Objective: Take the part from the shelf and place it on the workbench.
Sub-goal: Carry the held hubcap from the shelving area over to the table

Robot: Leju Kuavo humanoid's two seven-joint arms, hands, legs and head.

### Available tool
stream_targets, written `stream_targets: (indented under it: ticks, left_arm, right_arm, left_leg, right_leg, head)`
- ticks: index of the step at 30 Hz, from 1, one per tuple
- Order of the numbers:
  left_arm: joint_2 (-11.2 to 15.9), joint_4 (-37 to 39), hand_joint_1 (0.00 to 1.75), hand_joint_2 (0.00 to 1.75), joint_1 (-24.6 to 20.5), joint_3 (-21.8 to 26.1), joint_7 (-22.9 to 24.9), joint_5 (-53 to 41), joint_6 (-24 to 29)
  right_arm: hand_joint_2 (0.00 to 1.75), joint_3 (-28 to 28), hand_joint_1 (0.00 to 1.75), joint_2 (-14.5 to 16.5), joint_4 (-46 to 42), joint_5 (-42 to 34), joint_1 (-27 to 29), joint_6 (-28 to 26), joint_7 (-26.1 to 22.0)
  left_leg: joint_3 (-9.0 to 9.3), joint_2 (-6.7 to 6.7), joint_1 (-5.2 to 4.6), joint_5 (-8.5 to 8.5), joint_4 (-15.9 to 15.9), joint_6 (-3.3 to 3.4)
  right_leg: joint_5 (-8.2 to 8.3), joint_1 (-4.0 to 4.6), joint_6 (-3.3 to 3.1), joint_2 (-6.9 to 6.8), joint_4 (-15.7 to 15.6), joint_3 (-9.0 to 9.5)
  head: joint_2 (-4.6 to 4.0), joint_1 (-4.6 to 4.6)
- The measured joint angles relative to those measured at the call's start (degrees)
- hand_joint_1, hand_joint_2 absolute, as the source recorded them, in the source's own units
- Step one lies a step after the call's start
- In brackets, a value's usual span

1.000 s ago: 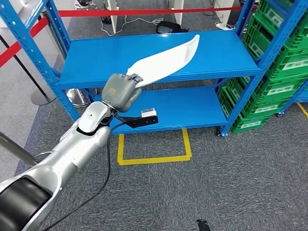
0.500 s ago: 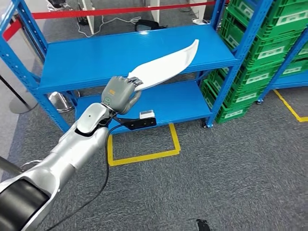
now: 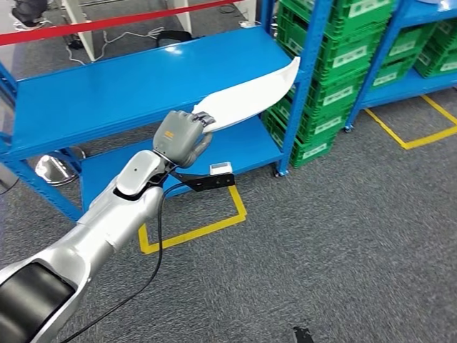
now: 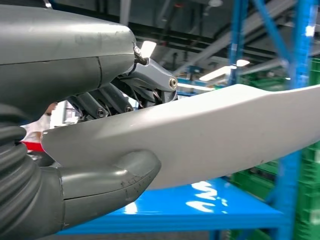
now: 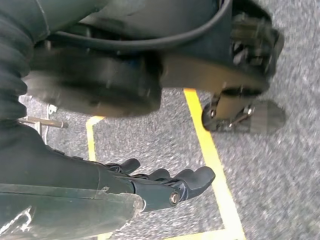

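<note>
One long white part (image 3: 248, 96) is the task's thing, and in the head view I see my left hand (image 3: 179, 136) clamped on its near, narrow end, so the part is off the blue shelf (image 3: 108, 93) and carried in the air in front of it. Its long axis runs from the hand up and away toward the robot's right, with the tapered far tip reaching just to the shelf's right-hand upright toward the stacked green crates (image 3: 345, 50). No workbench is visible from here, so I judge that the carry has a turn ahead, and the clearance between that far tip and the upright is the relation I must watch. In the left wrist view, the thumb (image 4: 109, 182) presses one face of the part (image 4: 211, 135) and the darker fingers (image 4: 113, 100) close on the opposite face; the grip looks firm. In the right wrist view, my right hand (image 5: 162, 185) hangs over grey carpet with yellow floor tape (image 5: 211, 150), fingers extended, holding nothing, well apart from the part.
</note>
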Motion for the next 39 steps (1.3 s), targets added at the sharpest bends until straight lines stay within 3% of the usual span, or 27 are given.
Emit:
stream_targets:
  ticks: [2,4,6,7,8,9,11,13,15,16,18,20,22,23,24,26,28,31,33,35,37,38,39]
  left_arm:
    - [-0.03,-0.15,1.75,1.75,-0.13,-0.05,-0.01,0.01,0.07]
    - [0.11,-0.21,1.75,1.75,-0.25,-0.08,-0.02,0.02,0.12]
    - [0.32,-0.2,1.75,1.75,-0.24,-0.26,-0.04,0.02,0.07]
    - [0.37,-0.2,1.75,1.75,-0.23,-0.42,-0.07,0.02,0.04]
    - [0.42,-0.21,1.75,1.75,-0.24,-0.57,-0.09,0.03,0.03]
    - [0.44,-0.21,1.75,1.75,-0.3,-0.7,-0.1,0.03,0.02]
    - [0.46,-0.22,1.75,1.75,-0.54,-0.84,-0.11,0.03,0.02]
    - [0.45,-0.22,1.75,1.75,-0.81,-0.88,-0.11,0.04,-0.02]
    - [0.31,-0.22,1.75,1.75,-0.95,-0.93,-0.13,0.04,-0.08]
    - [0.19,-0.22,1.75,1.75,-1.01,-0.96,-0.13,0.04,-0.1]
    - [-0.06,-0.24,1.75,1.75,-1.22,-0.98,-0.15,0.04,-0.15]
    - [-0.01,-0.25,1.75,1.75,-1.32,-0.99,-0.21,0.05,-0.23]
    - [0.15,-0.24,1.75,1.75,-1.27,-1.06,-0.27,0.11,-0.32]
    - [0.17,-0.25,1.75,1.75,-1.25,-1.1,-0.31,0.16,-0.34]
    - [0.15,-0.25,1.75,1.75,-1.27,-1.13,-0.39,0.27,-0.35]
    - [0.11,-0.26,1.75,1.75,-1.4,-1.14,-0.56,0.47,-0.39]
    - [0.14,-0.26,1.75,1.75,-1.64,-1.13,-0.66,0.61,-0.51]
    - [0.05,-0.27,1.75,1.75,-1.85,-1.18,-0.78,0.77,-0.69]
    - [-0.07,-0.3,1.75,1.75,-1.98,-1.2,-0.82,0.93,-0.72]
    - [0.03,-0.31,1.75,1.75,-2.03,-1.2,-0.87,1.03,-0.74]
    - [0.22,-0.31,1.75,1.75,-1.77,-1.23,-0.9,1.05,-0.79]
    - [0.27,-0.31,1.75,1.75,-1.63,-1.25,-0.9,1.05,-0.81]
    - [0.31,-0.31,1.75,1.75,-1.56,-1.25,-0.9,1.05,-0.84]
  right_arm:
    - [1.75,-0.03,0.0,-0.01,0.0,0.08,0.04,-0.06,-0.07]
    - [1.75,-0.09,0.0,-0.02,0.0,0.19,-0.07,-0.12,-0.19]
    - [1.75,-0.13,0.0,-0.02,0.0,0.31,-0.12,-0.11,-0.25]
    - [1.75,-0.15,0.0,-0.02,0.0,0.35,-0.07,-0.1,-0.25]
    - [1.75,-0.17,0.0,-0.02,0.0,0.39,-0.03,-0.09,-0.25]
    - [1.75,-0.19,0.0,-0.02,0.0,0.42,-0.03,-0.09,-0.25]
    - [1.75,-0.21,0.0,-0.03,0.0,0.48,-0.16,-0.08,-0.25]
    - [1.75,-0.21,0.0,-0.04,0.0,0.53,-0.31,-0.03,-0.25]
    - [1.75,-0.21,0.0,-0.06,0.0,0.55,-0.16,0.0,-0.25]
    - [1.75,-0.22,0.0,-0.1,0.0,0.55,-0.02,0.0,-0.25]
    - [1.75,-0.23,0.0,-0.17,0.0,0.56,0.05,0.01,-0.25]
    - [1.75,-0.23,0.0,-0.2,0.0,0.58,-0.19,0.02,-0.25]
    - [1.75,-0.24,0.0,-0.21,0.0,0.58,-0.36,0.04,-0.26]
    - [1.75,-0.24,0.0,-0.21,0.0,0.58,-0.39,0.05,-0.25]
    - [1.75,-0.24,0.0,-0.23,-0.01,0.58,-0.38,0.05,-0.25]
    - [1.75,-0.24,0.0,-0.29,-0.02,0.62,-0.42,0.04,-0.25]
    - [1.75,-0.23,0.0,-0.34,-0.02,0.65,-0.57,0.05,-0.26]
    - [1.75,-0.24,0.0,-0.37,-0.02,0.65,-0.63,0.03,-0.27]
    - [1.75,-0.25,0.0,-0.43,-0.02,0.64,-0.64,-0.01,-0.27]
    - [1.75,-0.26,0.0,-0.46,-0.02,0.64,-0.75,-0.02,-0.27]
    - [1.75,-0.26,0.0,-0.46,-0.02,0.63,-0.76,0.0,-0.26]
    - [1.75,-0.26,0.0,-0.46,-0.02,0.63,-0.7,0.01,-0.26]
    - [1.75,-0.26,0.0,-0.46,-0.02,0.63,-0.63,0.02,-0.25]
  left_leg:
    - [-0.64,-1.56,0.27,-1.46,1.52,-0.58]
    - [-3.31,-4.3,0.44,-4.94,7.55,-0.91]
    - [-6.98,-5.25,0.44,-7.81,15.08,-0.93]
    - [-7.97,-5.36,0.44,-7.83,16.81,-0.86]
    - [-7.93,-5.5,0.45,-6.69,16.36,-0.75]
    - [-6.81,-5.84,0.49,-4.67,13.74,-0.62]
    - [-3.17,-8.21,0.8,-0.74,6.04,-0.37]
    - [-1.11,-10.13,1.03,0.35,1.46,-0.18]
    - [-1.02,-9.54,0.97,0.22,0.75,0.28]
    - [-1.03,-8.88,0.98,0.41,0.63,0.66]
    - [-1.02,-7.48,1.13,0.77,0.39,1.36]
    - [-1.04,-6.09,0.99,0.82,0.36,1.64]
    - [-1.04,-4.5,0.85,0.77,0.37,1.7]
    - [-1.02,-3.72,0.84,0.72,0.38,1.7]
    - [-0.95,-3.0,0.83,0.65,0.39,1.65]
    - [-0.7,-1.76,0.67,0.39,0.43,1.3]
    - [-0.54,-0.74,0.28,0.15,0.53,0.85]
    - [-0.4,0.62,0.11,-0.08,0.47,0.18]
    - [-1.14,-1.02,0.31,-1.79,2.43,-0.36]
    - [-3.93,-4.1,0.43,-5.39,8.8,-0.63]
    - [-7.45,-5.41,0.43,-7.96,15.98,-0.64]
    - [-8.26,-5.59,0.44,-7.7,17.25,-0.59]
    - [-8.05,-5.77,0.46,-6.29,16.31,-0.53]
  right_leg:
    - [0.29,-0.23,-0.67,1.33,-0.11,-0.22]
    - [0.58,-0.44,-1.22,2.69,-0.21,-0.36]
    - [0.77,-0.47,-1.51,4.22,-0.22,-0.54]
    - [0.86,-0.47,-1.54,5.04,-0.22,-0.6]
    - [0.95,-0.48,-1.5,5.87,-0.21,-0.64]
    - [1.06,-0.52,-1.39,6.71,-0.21,-0.65]
    - [1.28,-0.54,-0.99,8.28,-0.09,-0.83]
    - [1.63,-0.58,-0.34,9.59,-0.04,-1.39]
    - [2.15,-0.8,0.49,10.76,-0.39,-1.93]
    - [2.22,-0.81,0.84,10.58,-0.44,-2.18]
    - [0.56,-0.57,1.38,7.72,2.17,-3.66]
    - [-3.28,-0.42,1.7,4.0,9.35,-6.86]
    - [-5.76,-0.46,1.85,2.89,15.79,-9.52]
    - [-5.65,-0.46,1.84,2.74,16.46,-9.55]
    - [-4.37,-0.44,1.79,2.5,14.22,-8.09]
    - [-1.17,-0.14,1.55,0.48,5.95,-3.11]
    - [0.29,0.19,0.85,-0.99,0.54,-0.13]
    - [0.43,0.21,-0.24,0.61,0.03,-0.39]
    - [0.7,-0.06,-0.88,1.92,-0.13,-0.5]
    - [0.92,-0.27,-1.37,3.25,-0.23,-0.58]
    - [1.03,-0.32,-1.58,4.82,-0.23,-0.67]
    - [1.08,-0.35,-1.58,5.67,-0.22,-0.69]
    - [1.14,-0.41,-1.52,6.57,-0.22,-0.69]
  head:
    - [0.01,0.01]
    - [0.0,-0.11]
    - [0.0,-0.19]
    - [0.0,-0.18]
    - [0.0,-0.18]
    - [0.0,-0.18]
    - [0.0,-0.19]
    - [0.0,-0.18]
    - [0.0,-0.26]
    - [0.0,-0.31]
    - [-0.01,0.19]
    - [0.0,0.67]
    - [0.0,0.66]
    - [0.01,0.68]
    - [0.01,0.67]
    - [0.01,0.7]
    - [0.0,0.61]
    - [-0.01,0.54]
    - [0.0,0.52]
    - [0.0,0.39]
    - [0.0,0.3]
    - [0.0,0.31]
    - [0.0,0.31]
